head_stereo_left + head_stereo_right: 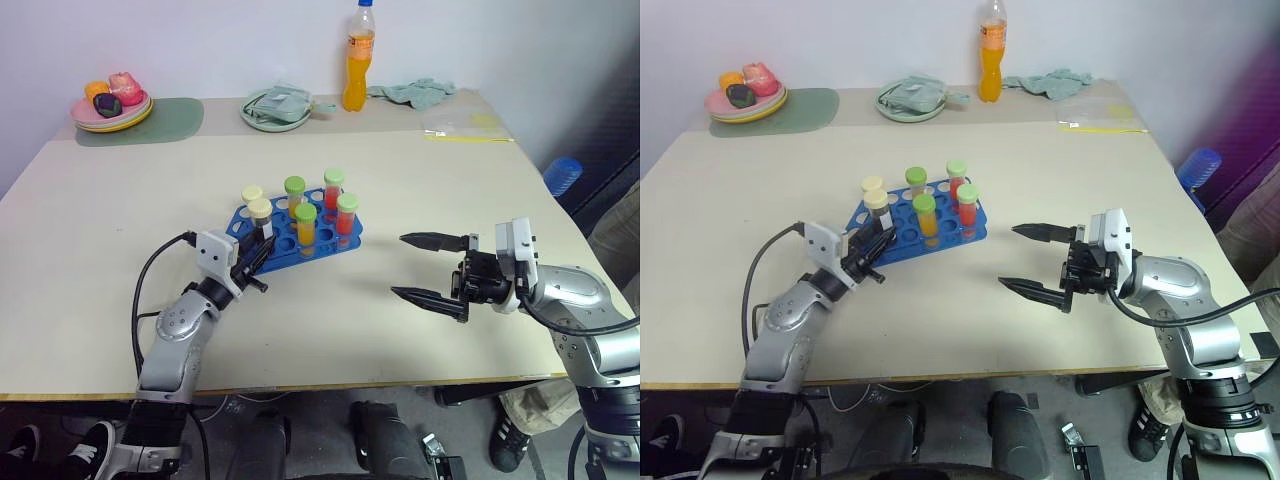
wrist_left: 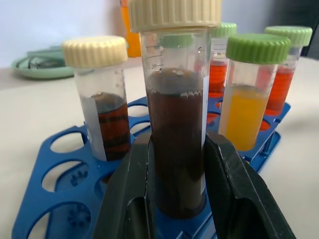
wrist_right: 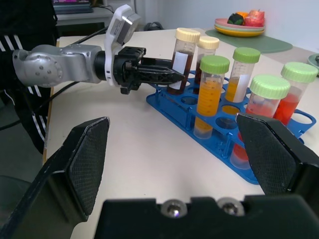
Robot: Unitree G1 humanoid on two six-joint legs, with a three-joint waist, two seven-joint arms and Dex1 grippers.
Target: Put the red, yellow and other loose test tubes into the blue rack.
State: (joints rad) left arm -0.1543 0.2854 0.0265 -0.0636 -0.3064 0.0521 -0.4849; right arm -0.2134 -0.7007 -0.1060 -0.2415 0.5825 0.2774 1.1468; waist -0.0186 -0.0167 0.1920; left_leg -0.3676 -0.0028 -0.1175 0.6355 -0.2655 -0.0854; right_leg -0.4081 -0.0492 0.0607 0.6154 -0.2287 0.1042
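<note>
Now, left gripper [image 1: 256,256]: fingers flank the brown tube [image 2: 177,139], held above its slot in the blue rack [image 1: 290,232].
Writing: "1m" graduation on tube.
Right gripper [image 1: 428,268]: wide, empty, well apart.
Beyond rack: orange bottle [image 1: 358,58].

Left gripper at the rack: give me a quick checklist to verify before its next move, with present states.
1. Dark tube seated in the blue rack: not yet, held above its slot.
2. Left gripper off that tube: not yet, fingers hold it.
3. Neighbouring dark tube upright: ok.
4. Right gripper open, away from rack: ok.
5. Loose tubes left on the table: ok, none seen.
</note>
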